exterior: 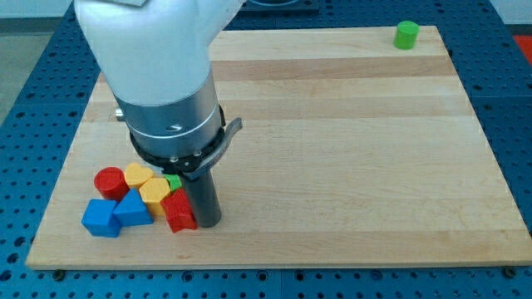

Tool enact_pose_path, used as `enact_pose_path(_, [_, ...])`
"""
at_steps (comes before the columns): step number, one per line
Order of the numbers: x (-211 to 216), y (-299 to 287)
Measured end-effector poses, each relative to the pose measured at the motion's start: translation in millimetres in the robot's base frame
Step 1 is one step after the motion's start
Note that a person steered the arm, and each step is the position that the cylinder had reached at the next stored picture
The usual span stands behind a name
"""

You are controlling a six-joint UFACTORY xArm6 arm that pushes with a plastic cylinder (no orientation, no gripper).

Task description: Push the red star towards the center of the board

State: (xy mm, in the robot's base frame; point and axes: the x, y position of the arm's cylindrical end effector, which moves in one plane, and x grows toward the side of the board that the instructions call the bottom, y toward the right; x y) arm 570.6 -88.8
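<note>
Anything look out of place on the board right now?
One green cylinder sits alone near the board view's top right corner, far from the cluster at the bottom left. There my tip stands right beside the red star. Nothing looks damaged or spilled.

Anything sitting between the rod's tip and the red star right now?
Nothing. In the camera view my tip stands right against the red star, on its right, with no visible gap. The other blocks lie on the star's left and top sides.

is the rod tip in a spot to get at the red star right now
Probably yes. My tip sits right beside the red star, on its right in the view, nothing between them. But pushing it toward the board's center needs the star's left side, where the yellow block and blue block crowd.
</note>
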Motion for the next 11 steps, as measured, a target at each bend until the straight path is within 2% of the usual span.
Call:
enact_pose_path(2, [11, 14])
enact_pose_path(3, [39, 20])
enact_pose_path(5, [41, -73])
enact_pose_path(6, [24, -79])
enact_pose_path(8, [-2, -26])
enact_pose_path(10, [-2, 52])
enact_pose_path(11, [-22, 67])
